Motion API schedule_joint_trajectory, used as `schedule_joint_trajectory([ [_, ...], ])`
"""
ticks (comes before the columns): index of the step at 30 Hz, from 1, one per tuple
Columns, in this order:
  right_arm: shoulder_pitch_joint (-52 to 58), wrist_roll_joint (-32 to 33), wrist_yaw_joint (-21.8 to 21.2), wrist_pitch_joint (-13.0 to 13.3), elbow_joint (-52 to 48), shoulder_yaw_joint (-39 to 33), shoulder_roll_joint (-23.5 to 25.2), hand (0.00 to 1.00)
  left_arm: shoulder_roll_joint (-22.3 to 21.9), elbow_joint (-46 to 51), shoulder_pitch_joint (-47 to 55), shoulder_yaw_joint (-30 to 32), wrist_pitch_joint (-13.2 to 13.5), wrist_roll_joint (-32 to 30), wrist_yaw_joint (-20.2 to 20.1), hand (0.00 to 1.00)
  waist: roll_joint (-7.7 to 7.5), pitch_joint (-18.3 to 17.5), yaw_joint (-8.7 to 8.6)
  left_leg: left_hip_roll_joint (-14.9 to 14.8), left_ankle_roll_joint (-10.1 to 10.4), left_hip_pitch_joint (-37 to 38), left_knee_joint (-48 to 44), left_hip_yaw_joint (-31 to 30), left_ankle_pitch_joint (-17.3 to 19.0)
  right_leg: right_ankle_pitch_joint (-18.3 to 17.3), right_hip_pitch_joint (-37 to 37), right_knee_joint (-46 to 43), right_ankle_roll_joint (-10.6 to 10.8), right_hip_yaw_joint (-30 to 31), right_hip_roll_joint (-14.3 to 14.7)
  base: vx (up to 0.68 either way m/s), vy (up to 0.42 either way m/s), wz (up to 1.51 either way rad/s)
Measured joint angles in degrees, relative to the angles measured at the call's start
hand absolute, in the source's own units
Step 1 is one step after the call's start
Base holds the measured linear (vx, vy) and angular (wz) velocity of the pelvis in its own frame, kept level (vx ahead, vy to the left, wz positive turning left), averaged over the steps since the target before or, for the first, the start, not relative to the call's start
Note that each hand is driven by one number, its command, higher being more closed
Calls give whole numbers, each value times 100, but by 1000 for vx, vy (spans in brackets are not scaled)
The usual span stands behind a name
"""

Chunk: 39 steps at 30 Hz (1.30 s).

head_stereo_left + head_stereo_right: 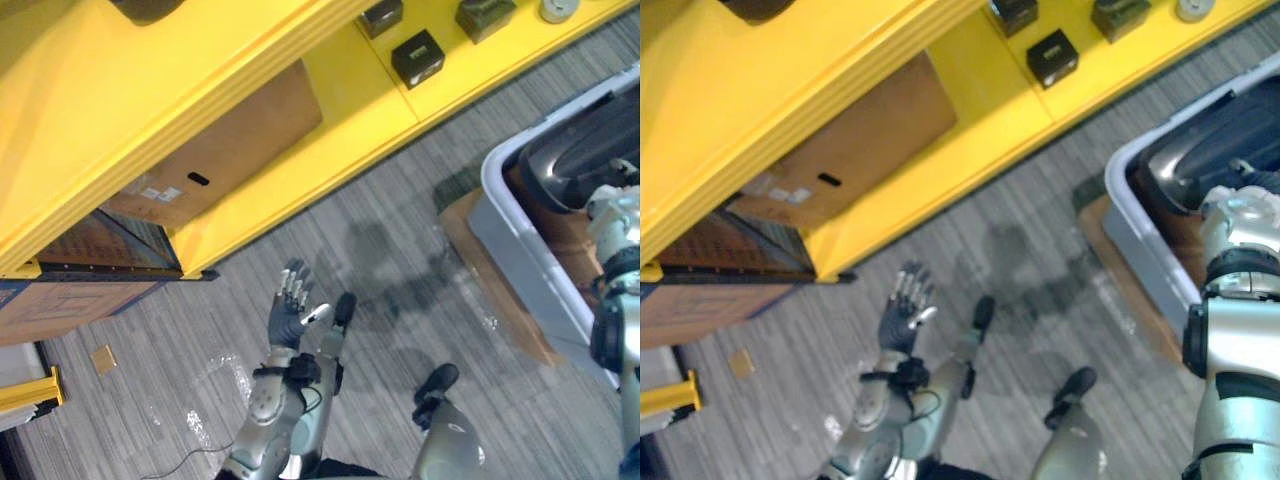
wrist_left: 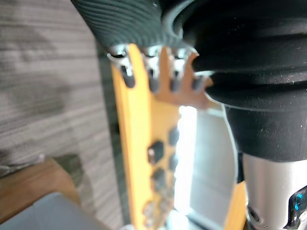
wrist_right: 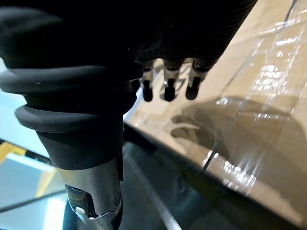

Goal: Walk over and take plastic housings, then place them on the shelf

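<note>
Three black boxes (image 1: 417,57) on the shelf (image 1: 330,150), one housing (image 1: 575,165) (in the bin (image 1: 512,240)) under the straight fingers (image 3: 166,87) of the right hand (image 3: 192,28); left hand (image 1: 290,322) spread.

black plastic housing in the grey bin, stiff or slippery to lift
Probably stiff: the glossy black plastic housing keeps a moulded curved shape. Its shine suggests a slippery surface. It fills much of the grey bin, so likely bulky.

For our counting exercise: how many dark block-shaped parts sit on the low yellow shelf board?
3. The front part lies nearest the edge of the shelf board; the back part behind it, the right part further right, both cut off at the top. More may be hidden.
</note>
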<state>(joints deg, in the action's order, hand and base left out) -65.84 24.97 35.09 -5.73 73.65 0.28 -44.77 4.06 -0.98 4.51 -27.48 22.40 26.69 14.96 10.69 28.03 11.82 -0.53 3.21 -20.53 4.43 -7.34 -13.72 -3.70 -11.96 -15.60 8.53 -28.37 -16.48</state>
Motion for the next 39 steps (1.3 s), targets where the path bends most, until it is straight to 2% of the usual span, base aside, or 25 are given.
schedule_joint_trajectory([
  [8, -177, 13, 0, -930, 156, 31, -58, 0, 1, -18, 4, -40, 12, 5, 0, 0, 0, 0, 11, 1, 8, -64, -1, -10, -30, -33, -99, -114, -15, 0, -30, -59, -74, 1],
  [11, -197, 15, 4, -1147, 195, 29, -79, 0, 2, -20, 4, -82, 12, 6, 48, 0, 0, 0, 14, 5, 6, -68, -1, -15, -31, -43, -107, -135, -16, -4, -38, -47, -59, 1],
  [12, -207, 15, 3, -1195, 194, 28, -91, 100, 2, -23, 4, -91, 12, 5, 59, 0, 0, 0, 15, 7, 6, -69, -1, -18, -31, -50, -110, -145, -16, -6, -42, -61, -84, 3],
  [19, -229, -16, 67, -1551, 305, -114, -423, 100, 6, -92, 2, -241, 12, 50, 242, 0, 0, 0, 61, 6, 31, -212, -38, -163, -59, -156, -213, -312, -30, -138, -59, -44, -92, 10],
  [22, -228, -236, -29, -1742, 449, -145, -521, 100, 5, -111, -2, -264, 12, 53, 240, 0, 6, -4, 99, 9, 33, -248, -86, -170, -56, -202, -244, -372, -41, -144, -72, -41, -74, 1],
  [27, -243, -692, -488, -2222, 729, -382, -669, 100, 25, -136, -4, -273, 13, 183, 236, 0, 17, -10, 175, 4, 44, -379, -129, -208, -64, -290, -409, -556, -56, -154, -103, -73, -95, 3],
  [30, -229, -978, -697, -2372, 887, -497, -675, 100, 35, -135, -4, -265, 48, 228, 228, 0, 26, -17, 205, 12, 46, -482, -257, -240, -37, -293, -432, -564, -54, -187, -98, -55, -72, 6],
  [33, -197, -1173, -823, -2371, 921, -545, -707, 100, 105, -134, -3, -253, 64, 229, 226, 0, 31, -20, 214, 6, 47, -574, -316, -301, -25, -296, -447, -564, -59, -269, -81, -70, -68, 9],
  [35, -197, -1316, -895, -2276, 978, -587, -731, 100, 253, -132, 6, -251, 96, 229, 218, 0, 31, -20, 253, 1, 47, -577, -334, -309, -24, -296, -434, -554, -61, -277, -72, -75, -76, 2],
  [39, -166, -1522, -920, -1733, 1047, -574, -732, 100, 354, -58, 16, -188, 133, 256, 215, 0, 31, -20, 302, -14, 36, -611, -398, -302, 2, -294, -429, -486, -67, -276, -45, -57, -55, -2],
])
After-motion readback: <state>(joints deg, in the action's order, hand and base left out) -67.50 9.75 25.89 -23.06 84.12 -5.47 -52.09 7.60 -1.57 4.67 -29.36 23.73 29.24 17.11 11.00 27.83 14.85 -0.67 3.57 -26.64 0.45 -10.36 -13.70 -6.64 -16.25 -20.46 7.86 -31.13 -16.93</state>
